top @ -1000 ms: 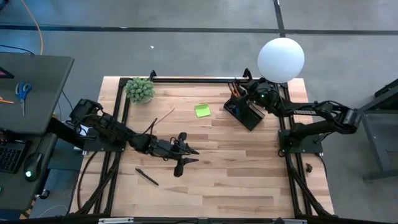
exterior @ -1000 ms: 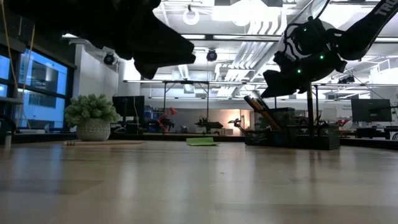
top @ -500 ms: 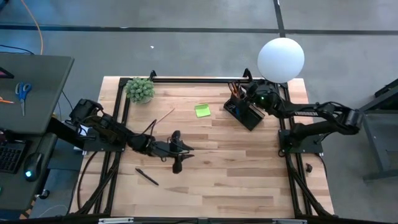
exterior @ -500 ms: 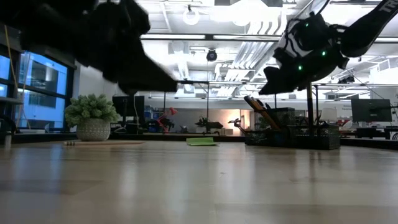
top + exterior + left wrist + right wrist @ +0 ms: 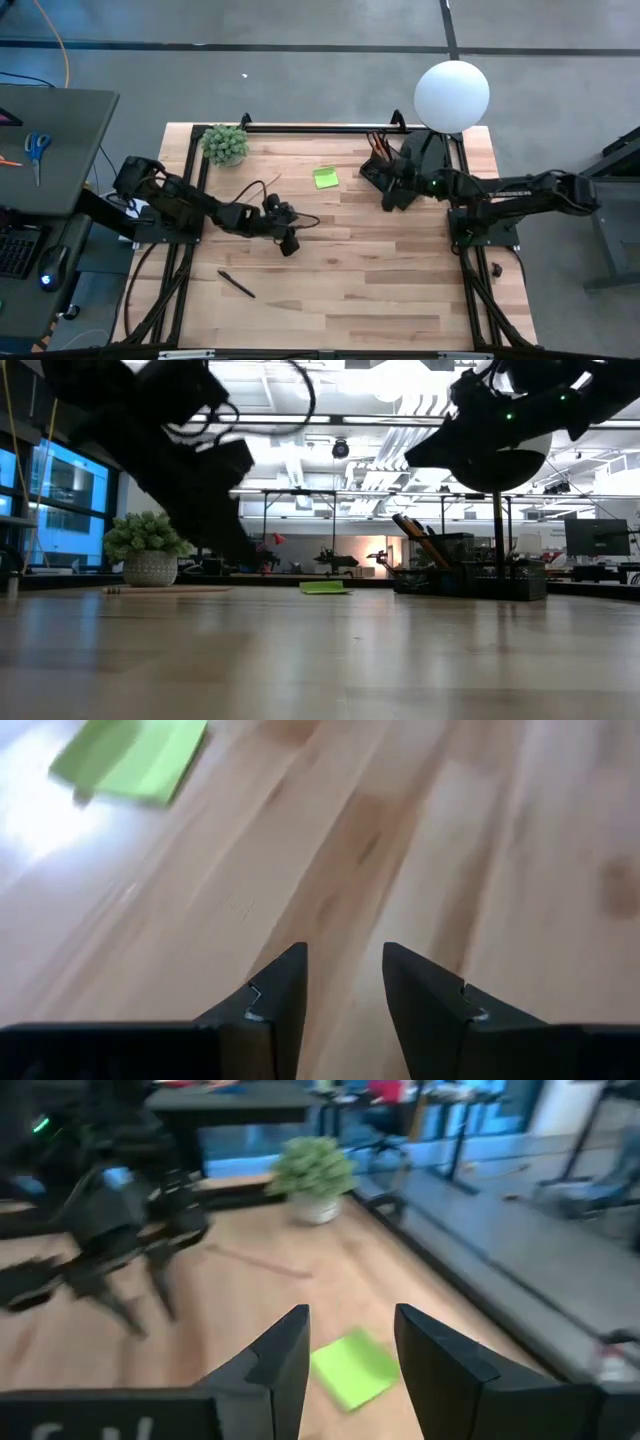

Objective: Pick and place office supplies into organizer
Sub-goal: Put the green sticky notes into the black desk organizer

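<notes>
Wooden tabletop fills my left wrist view. My left gripper hovers mid-table, fingers parted, empty; my right gripper, likewise parted and empty, hovers high above the organizer. I'd line up squarely over the sticky-note pad before descending. Only overhead shows the pen lying well apart.
</notes>
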